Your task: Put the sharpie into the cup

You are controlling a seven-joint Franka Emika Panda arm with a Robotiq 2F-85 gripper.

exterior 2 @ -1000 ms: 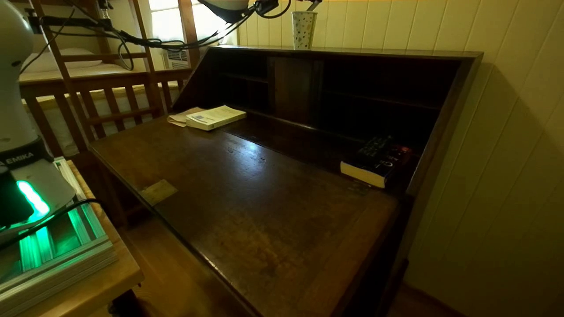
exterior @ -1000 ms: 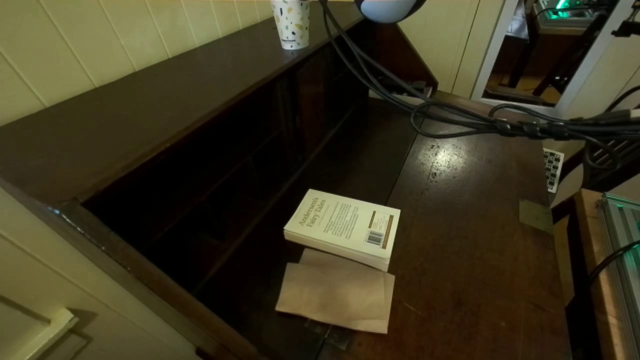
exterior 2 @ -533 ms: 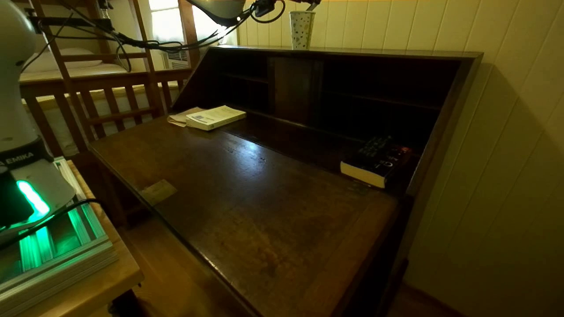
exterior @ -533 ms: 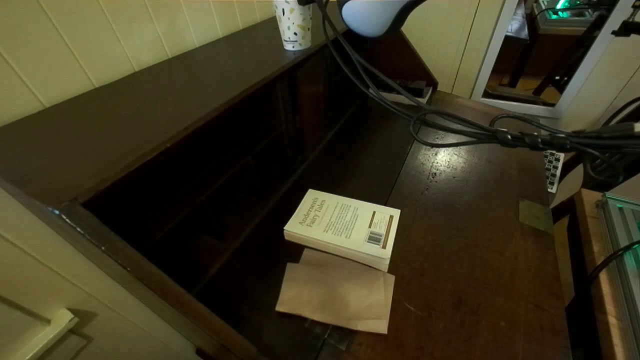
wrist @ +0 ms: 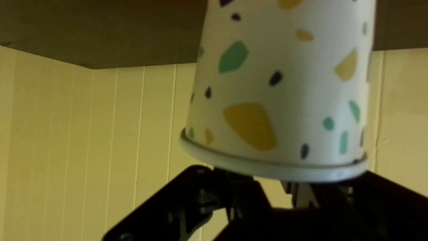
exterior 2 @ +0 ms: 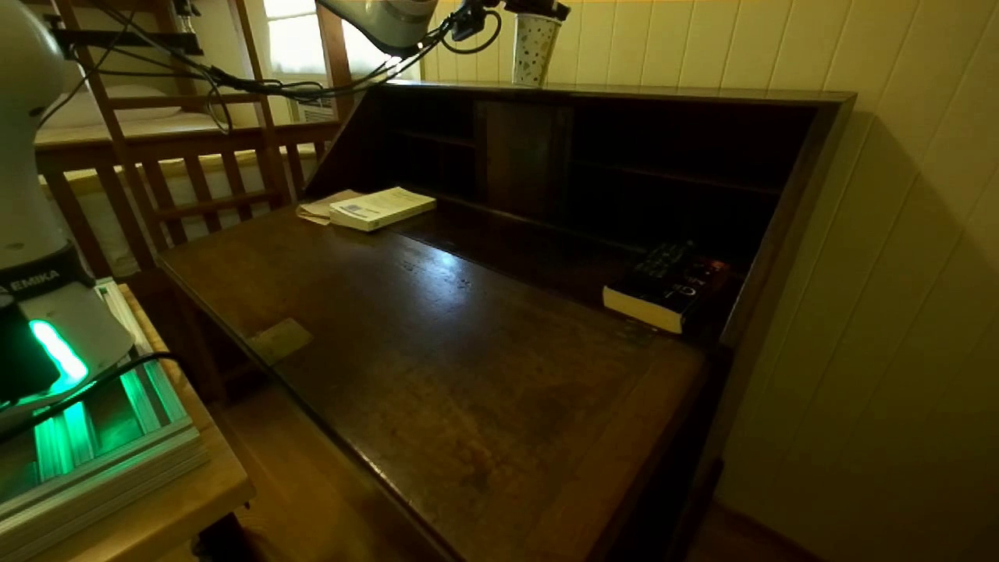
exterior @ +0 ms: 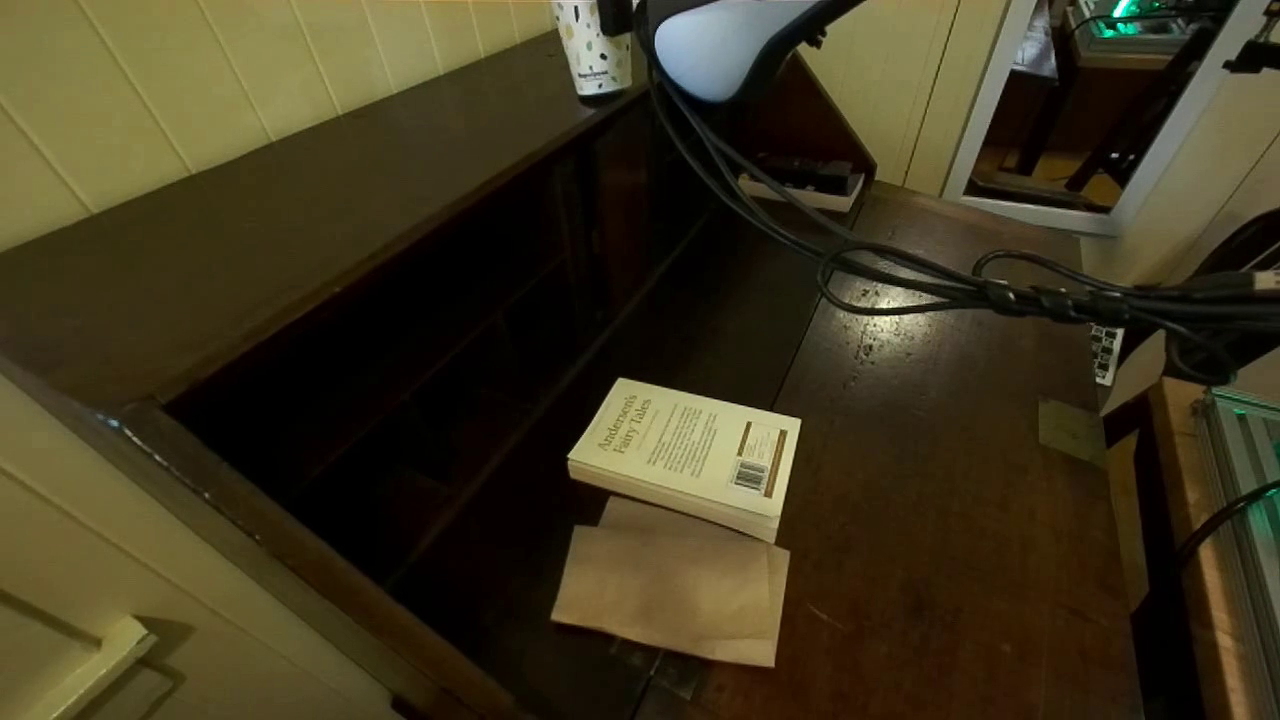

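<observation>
Dark brown wooden writing desk (exterior 2: 468,375), flat raised ledge (exterior: 300,220) along its back. White robot arm (exterior 2: 390,22) coming in from 11 o'clock in an exterior view. Cream paperback book (exterior: 690,455) on the desk around 5 o'clock in an exterior view, brown paper sheet (exterior: 670,595) beside it at 6. Thick black book (exterior 2: 663,285), 3 o'clock in an exterior view, not needed here.

White tapered paper cup (wrist: 284,93), speckled yellow, green and dark: on the ledge at 12 o'clock in both exterior views, leaning slightly. Black gripper (wrist: 276,189) at the cup's mouth; wrist view is upside down, so it sits at 6 o'clock there. Narrow gap between the dark fingers (wrist: 247,190), but the rim (wrist: 274,170) hides the tips — can't tell how far apart they stand or whether anything is held.

Sharpie, slim marker pen: not identifiable in any view. Pale sliver (wrist: 303,197) by the fingers might be it.

Step, my guess: placing, about at release. Next move calls for confirming the pen is inside the rim, spreading the fingers, then backing off toward 12 o'clock — no hooking the light cup, it could topple.
</observation>
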